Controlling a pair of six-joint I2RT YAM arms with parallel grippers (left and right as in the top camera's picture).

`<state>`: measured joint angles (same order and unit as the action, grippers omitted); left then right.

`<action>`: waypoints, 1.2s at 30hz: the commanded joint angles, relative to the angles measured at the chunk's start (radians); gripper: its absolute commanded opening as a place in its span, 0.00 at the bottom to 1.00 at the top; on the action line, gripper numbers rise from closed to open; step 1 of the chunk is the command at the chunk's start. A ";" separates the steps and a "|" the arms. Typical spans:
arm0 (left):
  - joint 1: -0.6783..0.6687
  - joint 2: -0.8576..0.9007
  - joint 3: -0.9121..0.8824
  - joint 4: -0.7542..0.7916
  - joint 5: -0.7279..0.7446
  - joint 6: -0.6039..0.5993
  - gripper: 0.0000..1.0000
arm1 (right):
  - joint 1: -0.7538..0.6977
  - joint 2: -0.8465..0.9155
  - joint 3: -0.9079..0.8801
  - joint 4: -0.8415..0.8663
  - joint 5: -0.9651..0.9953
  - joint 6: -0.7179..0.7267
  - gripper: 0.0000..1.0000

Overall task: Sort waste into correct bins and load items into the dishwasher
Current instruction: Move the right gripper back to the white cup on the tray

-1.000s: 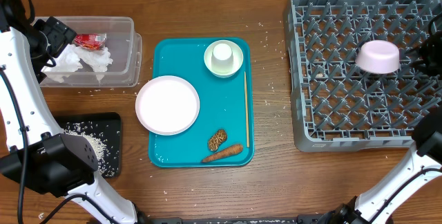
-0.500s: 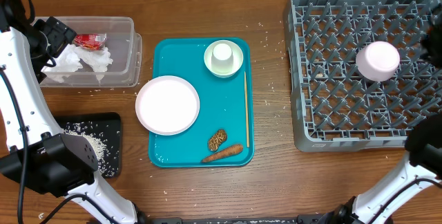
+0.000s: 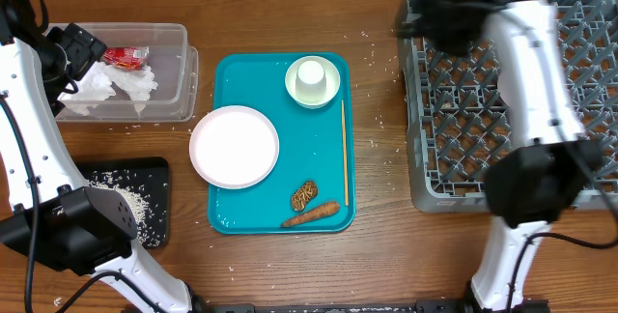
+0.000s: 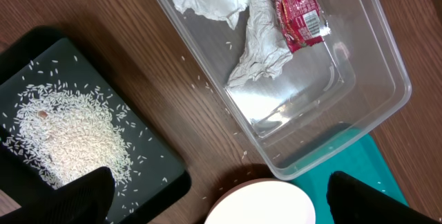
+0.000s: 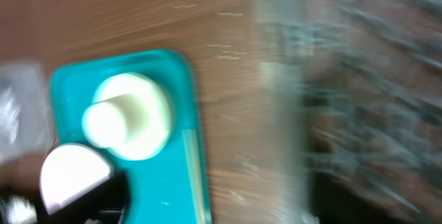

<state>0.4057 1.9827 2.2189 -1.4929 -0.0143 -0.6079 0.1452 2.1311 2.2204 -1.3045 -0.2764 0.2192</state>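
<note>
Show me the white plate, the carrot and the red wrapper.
white plate point(image 3: 235, 146), overhead view, centre of the plate.
carrot point(image 3: 311, 215), overhead view, middle of its length.
red wrapper point(image 4: 298, 10), left wrist view, middle of the packet.

Table point(image 3: 386, 255): brown wood, grain running side to side.
Finish: matte, fine darker streaks.
Light: soft, even, from overhead; shadows faint.
</note>
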 commanded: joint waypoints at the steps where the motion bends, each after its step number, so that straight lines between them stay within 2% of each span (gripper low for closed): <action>1: 0.000 -0.004 0.013 0.001 0.004 -0.016 1.00 | 0.145 -0.013 0.018 0.064 0.144 0.060 1.00; 4: 0.000 -0.004 0.013 0.002 0.005 -0.016 1.00 | 0.290 0.020 0.018 0.148 0.347 0.152 1.00; 8: 0.000 -0.004 0.013 0.002 0.004 -0.016 1.00 | 0.377 0.079 0.018 0.207 0.439 0.183 1.00; 29: 0.000 -0.004 0.013 0.002 0.004 -0.016 1.00 | 0.422 0.267 0.008 0.267 0.440 0.254 1.00; 36: 0.000 -0.004 0.013 0.001 0.004 -0.016 1.00 | 0.433 0.274 0.006 0.267 0.410 0.260 1.00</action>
<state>0.4057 1.9827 2.2189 -1.4929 -0.0143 -0.6079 0.5655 2.4069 2.2215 -1.0409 0.1413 0.4683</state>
